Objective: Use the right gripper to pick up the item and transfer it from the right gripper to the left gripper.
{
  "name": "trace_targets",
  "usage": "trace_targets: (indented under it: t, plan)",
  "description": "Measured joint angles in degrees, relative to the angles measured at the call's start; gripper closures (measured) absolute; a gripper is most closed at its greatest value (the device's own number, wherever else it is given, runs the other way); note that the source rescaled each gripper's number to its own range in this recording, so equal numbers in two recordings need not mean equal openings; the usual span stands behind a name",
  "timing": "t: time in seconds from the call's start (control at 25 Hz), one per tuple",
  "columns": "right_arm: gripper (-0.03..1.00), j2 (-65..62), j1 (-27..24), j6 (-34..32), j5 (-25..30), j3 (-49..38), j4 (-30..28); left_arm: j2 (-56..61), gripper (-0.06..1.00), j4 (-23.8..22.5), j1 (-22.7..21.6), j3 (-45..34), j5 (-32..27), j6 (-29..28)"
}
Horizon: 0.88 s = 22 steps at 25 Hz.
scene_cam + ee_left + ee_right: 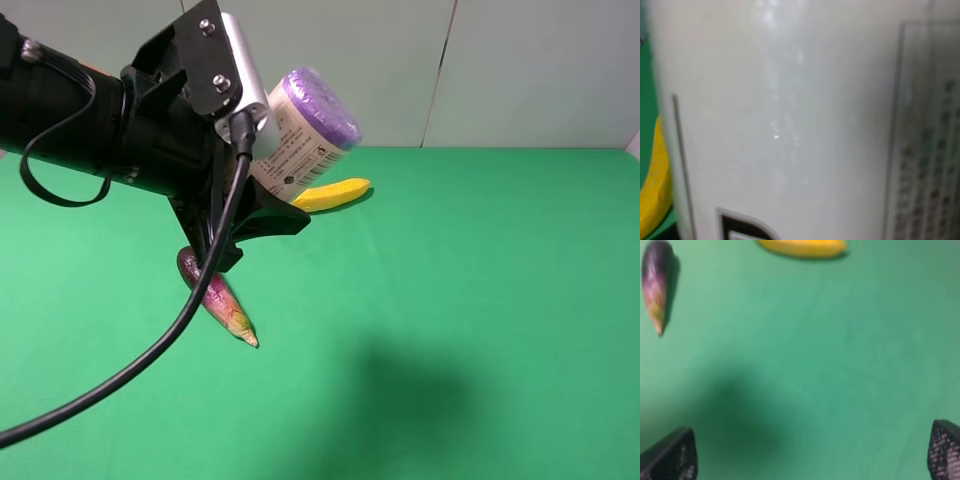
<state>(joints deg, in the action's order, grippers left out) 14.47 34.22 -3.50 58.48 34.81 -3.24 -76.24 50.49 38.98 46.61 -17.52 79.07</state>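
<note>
The can [310, 125], with a purple end and a whitish printed label, is held in the air, tilted, by my left gripper [262, 150], which carries a silver-grey block. In the left wrist view the can's label [790, 125] fills almost the whole picture. My right gripper [807, 455] is out of the exterior high view. In the right wrist view its two fingertips [670, 457] stand far apart with nothing between them, above the green table [840, 365].
A yellow banana [333, 193] lies on the green table [480, 300] behind the can and shows in the right wrist view [802, 247]. A dark purple eggplant [215, 297] lies below the left arm and shows in the right wrist view [655, 282].
</note>
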Motion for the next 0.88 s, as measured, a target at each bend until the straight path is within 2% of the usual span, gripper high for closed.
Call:
trace_targets:
  t: [0.32,0.88]
  plan:
    - [-0.03,-10.54,0.00,1.92,0.17,-6.49,2.14,0.00,0.94,0.00,0.00,0.00,-0.06,0.00]
    - [-0.03,-11.17,-0.10,2.49,0.10,-6.62,2.83,0.00,0.94,0.00,0.00,0.00,-0.98,-0.19]
